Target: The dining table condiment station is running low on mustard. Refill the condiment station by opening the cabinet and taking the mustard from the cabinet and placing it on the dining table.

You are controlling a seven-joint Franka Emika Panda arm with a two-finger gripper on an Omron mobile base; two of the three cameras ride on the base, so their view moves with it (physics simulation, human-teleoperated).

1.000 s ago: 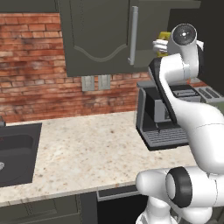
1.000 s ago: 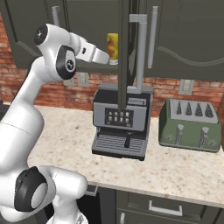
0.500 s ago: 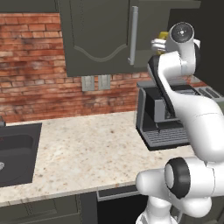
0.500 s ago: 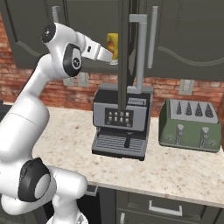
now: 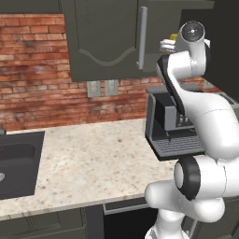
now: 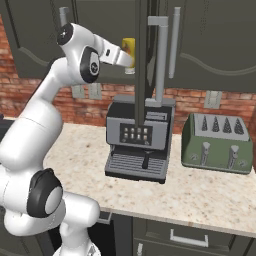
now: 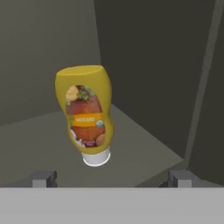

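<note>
The mustard (image 7: 85,113), a yellow squeeze bottle with an orange-red label, stands cap-down and upright on the shelf inside the open cabinet (image 7: 144,148). In the hand view it is just ahead of my gripper (image 7: 111,177) and a little left of centre, and the wide-apart fingertips (image 7: 43,178) touch nothing. From the right base view, my gripper (image 6: 129,61) reaches into the cabinet just in front of the mustard (image 6: 128,45), beside the open door's edge (image 6: 142,50). The left base view shows the hand (image 5: 166,45) at the mustard (image 5: 173,36). The dining table is out of view.
Directly under the cabinet opening a coffee machine (image 6: 137,140) stands on the speckled counter (image 5: 93,158). A green toaster (image 6: 216,142) is to its right and a dark sink (image 5: 16,163) lies far left. The closed cabinet door (image 5: 105,39) hangs left of the arm.
The arm has risen a little and pushed the hand slightly further into the cabinet toward the mustard. The jaws have stayed open.
</note>
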